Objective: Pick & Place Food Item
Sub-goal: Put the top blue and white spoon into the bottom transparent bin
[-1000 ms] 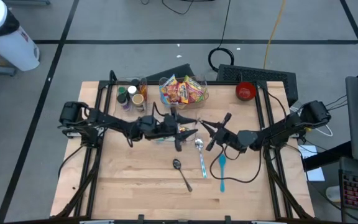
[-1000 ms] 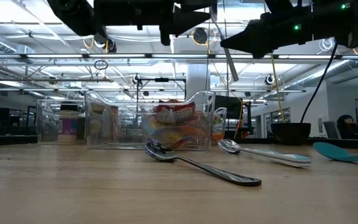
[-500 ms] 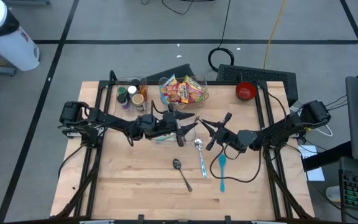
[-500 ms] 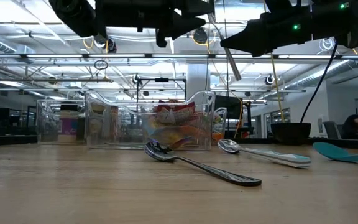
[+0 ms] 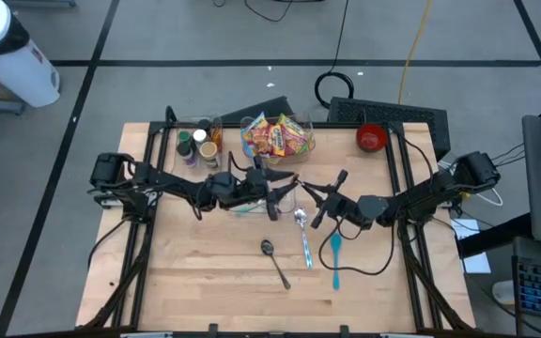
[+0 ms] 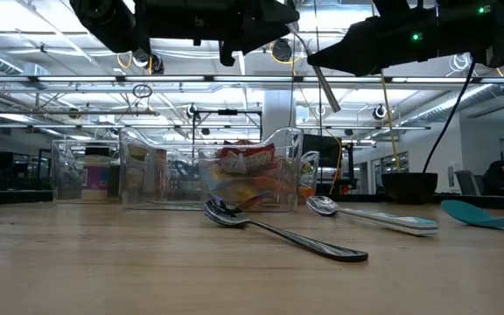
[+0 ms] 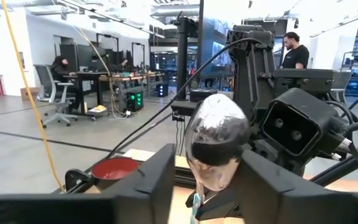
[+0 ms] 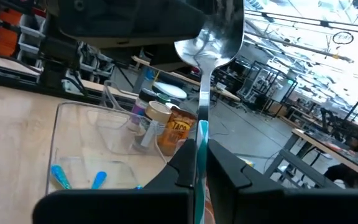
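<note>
The right gripper [image 5: 316,199] hangs over the middle of the table [image 5: 195,282], closed tight on the thin handle of a metal spoon [image 8: 213,37]. The spoon's bowl points away from the wrist and toward the other arm. The left gripper [image 5: 278,183] meets it from the opposite side, just in front of the snack container. In the left wrist view its two fingers [image 7: 157,177] stand partly open on either side of the spoon's bowl, with a narrow gap showing on one side, so it has not clamped the spoon. Both grippers are held well above the tabletop in the low view, and the spoon's handle slants down between them. The food items, brightly coloured snack packets [image 5: 275,138], lie heaped in a clear container [image 6: 280,149] at the far middle of the table, and neither gripper touches them. Beside that container, toward the left arm, a clear tray holds several small bottles [image 5: 198,143]. A red bowl [image 5: 371,138] sits near the far corner on the right arm's side. Three more utensils lie flat on the wood nearer the front: a dark metal spoon [image 5: 273,261], a spoon with a pale handle [image 5: 303,235], and a teal spoon [image 5: 334,255], all apart from one another.
</note>
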